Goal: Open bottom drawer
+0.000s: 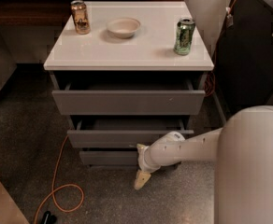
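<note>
Counting three grey drawers under the white top (127, 55): top drawer (127, 101) and middle drawer (127, 137) stand pulled out, and the bottom drawer (106, 157) sits lowest, just above the floor, sticking out least. The gripper (143, 169) is at its front's right edge; wide or narrow, can't tell. On top: two cans, the brown can (80, 17) by the left edge and the green can (184, 36) by the right edge; one bowl (123, 26) near the middle. One orange cable (57, 190) lies on the floor.

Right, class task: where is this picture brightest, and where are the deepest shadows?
Camera view: the white cabinet top is brightest, with soft shadows beside the bowl and green can; the top drawer's inside lies in deep shadow; the hand, low by the bottom drawer, is well lit.
</note>
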{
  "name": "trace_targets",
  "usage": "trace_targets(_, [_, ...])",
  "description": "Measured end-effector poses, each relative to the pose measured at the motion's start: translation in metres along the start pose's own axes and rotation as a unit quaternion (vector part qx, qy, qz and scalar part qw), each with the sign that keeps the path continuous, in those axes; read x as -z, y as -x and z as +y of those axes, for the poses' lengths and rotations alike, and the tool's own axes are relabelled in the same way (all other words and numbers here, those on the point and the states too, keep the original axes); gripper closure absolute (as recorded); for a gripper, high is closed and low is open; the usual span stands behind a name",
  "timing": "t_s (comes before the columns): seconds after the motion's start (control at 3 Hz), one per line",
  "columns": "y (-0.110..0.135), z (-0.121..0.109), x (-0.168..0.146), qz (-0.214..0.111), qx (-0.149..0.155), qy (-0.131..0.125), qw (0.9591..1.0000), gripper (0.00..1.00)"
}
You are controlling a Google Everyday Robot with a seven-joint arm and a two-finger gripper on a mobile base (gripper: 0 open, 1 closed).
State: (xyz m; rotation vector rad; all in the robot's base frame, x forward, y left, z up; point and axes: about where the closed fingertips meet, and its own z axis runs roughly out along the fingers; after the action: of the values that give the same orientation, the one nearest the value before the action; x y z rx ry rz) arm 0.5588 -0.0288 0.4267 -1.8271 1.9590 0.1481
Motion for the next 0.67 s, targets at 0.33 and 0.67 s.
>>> trace_targets(0.33, [-0.0260, -0.0004, -0.0594, 0.026, -0.030, -0.002, 0.9992, 0.00])
trace_targets(0.67, [-0.0260, -0.0002, -0.0594, 0.026, -0.030, -0.002, 0.9992, 0.00])
